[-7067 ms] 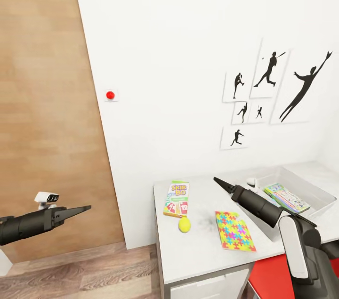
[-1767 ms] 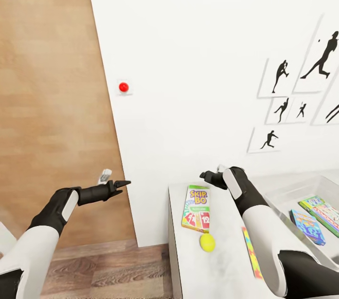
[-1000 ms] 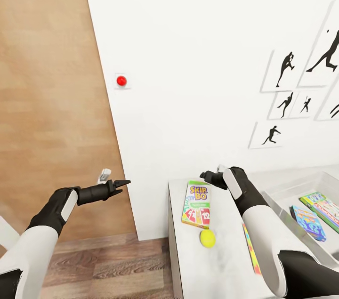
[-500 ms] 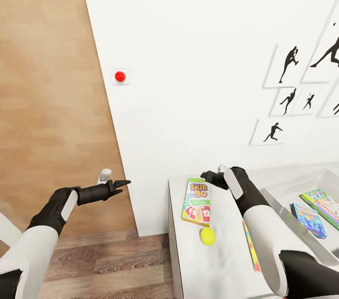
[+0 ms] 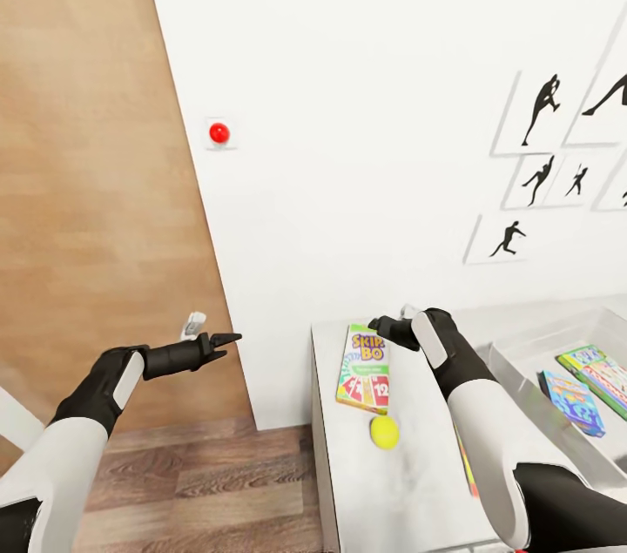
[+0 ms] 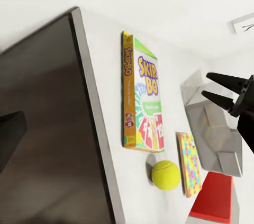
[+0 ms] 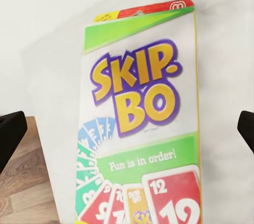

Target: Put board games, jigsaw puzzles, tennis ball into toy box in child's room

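Observation:
The Skip-Bo board game (image 5: 364, 367) lies flat at the table's left end, with the yellow tennis ball (image 5: 384, 431) just in front of it. My right gripper (image 5: 376, 326) hovers open over the box's far end; its fingers (image 7: 10, 136) stand wide at either side of the Skip-Bo box (image 7: 140, 128). A colourful jigsaw puzzle (image 6: 189, 164) lies beside the ball, mostly hidden behind my right forearm in the head view. Two board games (image 5: 570, 401) lie in the clear toy box (image 5: 531, 353). My left gripper (image 5: 232, 337) hangs open left of the table, off its edge.
The white table (image 5: 348, 492) stands against a white wall with silhouette pictures (image 5: 540, 113) and a red button (image 5: 219, 132). A wooden panel (image 5: 87, 187) stands at the left, wood floor (image 5: 218, 483) below. Something red (image 6: 214, 205) sits beside the table.
The whole head view has drifted a little, so the table and wall pictures sit slightly higher. Both arms hold the same pose, and the toys have not moved.

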